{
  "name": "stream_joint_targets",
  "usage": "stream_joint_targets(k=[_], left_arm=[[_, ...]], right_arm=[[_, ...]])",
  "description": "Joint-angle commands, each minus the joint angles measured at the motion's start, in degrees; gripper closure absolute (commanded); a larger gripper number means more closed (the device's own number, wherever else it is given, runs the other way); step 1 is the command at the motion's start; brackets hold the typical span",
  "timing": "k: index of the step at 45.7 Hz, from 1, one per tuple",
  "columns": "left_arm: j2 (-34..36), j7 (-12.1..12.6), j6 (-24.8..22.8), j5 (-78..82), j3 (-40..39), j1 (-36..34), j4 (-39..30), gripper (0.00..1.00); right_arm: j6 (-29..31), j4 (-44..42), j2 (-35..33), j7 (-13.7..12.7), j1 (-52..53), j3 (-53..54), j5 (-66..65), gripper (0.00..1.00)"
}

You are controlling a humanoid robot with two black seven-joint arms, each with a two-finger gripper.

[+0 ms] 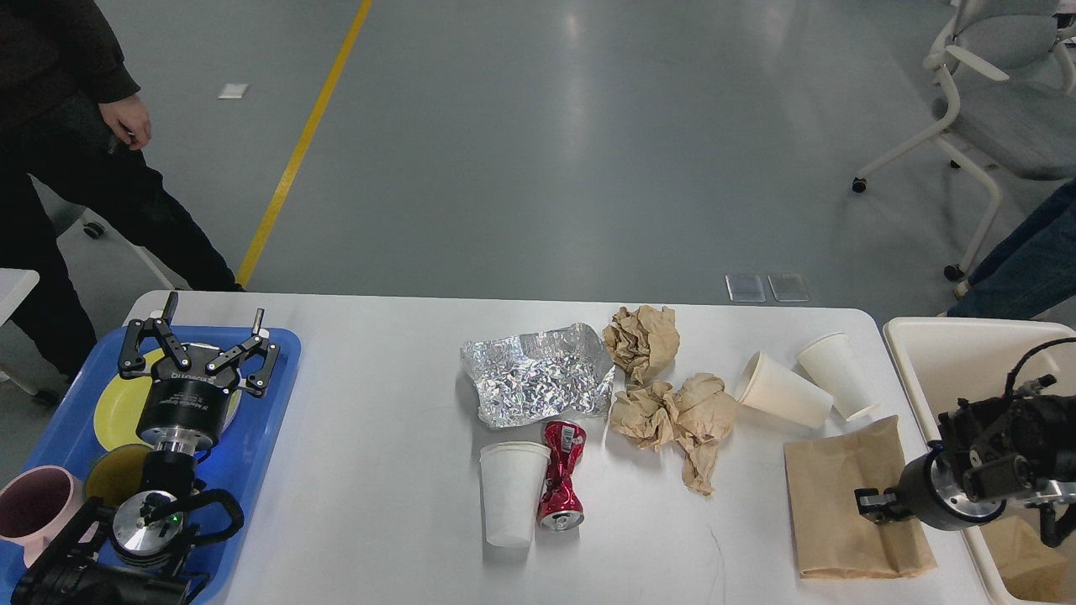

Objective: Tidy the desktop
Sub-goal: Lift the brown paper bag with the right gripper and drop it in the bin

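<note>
The left end effector (208,329) hangs with its fingers spread wide above the blue tray (269,420), directly over a yellow plate (113,407). The white surface (378,470) stretches to its right, carrying crumpled foil (538,374), a crushed red can (561,475) beside a white cup (511,496), and brown paper wads (668,412). The right end effector (870,507) sits over a brown paper bag (841,504); whether it grips cannot be told. Just to the right of it lies the cream bin (933,353).
</note>
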Motion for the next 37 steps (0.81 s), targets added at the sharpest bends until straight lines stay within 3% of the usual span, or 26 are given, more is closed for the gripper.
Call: stream_joint_targets(k=[1,10,16,28,37], left_arm=[[0.00,0.00,-0.02,0.00,0.00,-0.09,0.00,0.04],[0.00,0.00,-0.02,0.00,0.00,0.00,0.00,0.04],[0.00,0.00,-0.02,0.00,0.00,0.00,0.00,0.04],[0.00,0.00,0.07,0.00,0.00,0.00,0.00,0.04],[0.00,0.00,0.07,0.00,0.00,-0.09,0.00,0.04]], right_arm=[[2.98,5.38,-2.11,-0.93,6.84,-0.24,2.54,1.00],[14.84,10.48,-2.11,-6.82,18.97,-1.64,17.30,1.00],[17.84,16.10,-2.20,-10.25,28.46,-4.80,21.27,1.00],[19.24,28.14,-1.50,-11.04,50.00,-16.76,26.54,1.00],[21.01,29.38,-2.03,-13.68,54.58,-19.93,26.54,1.00]])
